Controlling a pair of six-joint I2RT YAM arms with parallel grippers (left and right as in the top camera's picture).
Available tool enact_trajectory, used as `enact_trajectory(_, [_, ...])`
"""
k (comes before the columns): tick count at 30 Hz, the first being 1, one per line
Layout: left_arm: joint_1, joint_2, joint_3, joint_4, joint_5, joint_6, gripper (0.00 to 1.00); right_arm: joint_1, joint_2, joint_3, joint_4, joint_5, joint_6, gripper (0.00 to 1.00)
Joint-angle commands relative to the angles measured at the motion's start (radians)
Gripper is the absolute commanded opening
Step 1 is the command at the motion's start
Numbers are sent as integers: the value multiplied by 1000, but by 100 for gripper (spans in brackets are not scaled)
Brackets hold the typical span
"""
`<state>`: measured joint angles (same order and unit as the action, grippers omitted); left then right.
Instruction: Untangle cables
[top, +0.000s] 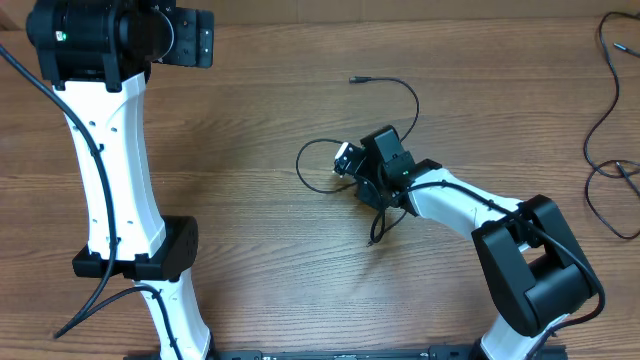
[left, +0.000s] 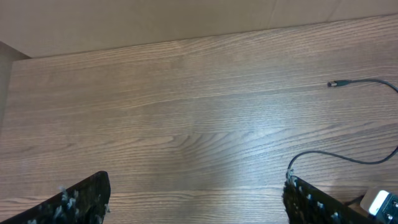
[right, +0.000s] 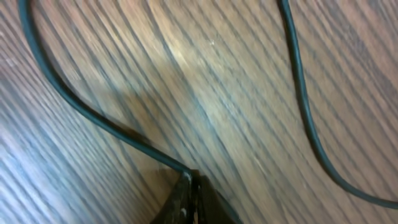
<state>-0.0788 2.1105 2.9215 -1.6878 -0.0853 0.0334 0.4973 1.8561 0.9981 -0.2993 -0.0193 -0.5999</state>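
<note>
A thin black cable (top: 413, 98) lies loose mid-table. Its plug end (top: 355, 79) points to the left, a loop (top: 303, 165) lies to the left, and a tail (top: 374, 238) lies near the front. My right gripper (top: 370, 186) is down on the table at the cable's middle. In the right wrist view its fingers (right: 189, 180) are shut on one cable strand (right: 74, 102), and a second strand (right: 305, 106) runs to the right. My left gripper (left: 196, 199) is open and empty, raised at the far left (top: 200, 40). Its view shows the plug end (left: 333, 84).
More thin black cords (top: 600, 140) trail along the table's right edge. A thick black cable (top: 100, 290) runs along the left arm to its base. The wooden table (top: 250, 200) stretches between the two arms.
</note>
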Motion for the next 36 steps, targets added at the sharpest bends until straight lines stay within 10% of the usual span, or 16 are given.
enact_trajectory(1, [-6, 8, 6, -2, 9, 8, 88, -2, 3, -40, -12, -113, 104, 4])
enact_trajectory(6, [-6, 8, 6, 3, 77, 5, 89, -2, 0, -20, -24, -166, 200, 8])
enact_trajectory(7, [-6, 8, 6, 10, 100, 5, 90, -2, -6, 11, -44, -161, 224, 52])
enact_trajectory(9, [-7, 10, 6, 26, 152, 5, 92, -2, -26, 84, -103, -157, 267, 100])
enact_trajectory(25, [-104, 386, 6, 95, 247, -198, 86, -160, -152, 1138, -621, 19, 600, 100])
enact_trajectory(36, [-214, 617, -7, -2, 377, -294, 77, -269, -156, 1280, -847, 18, 600, 100])
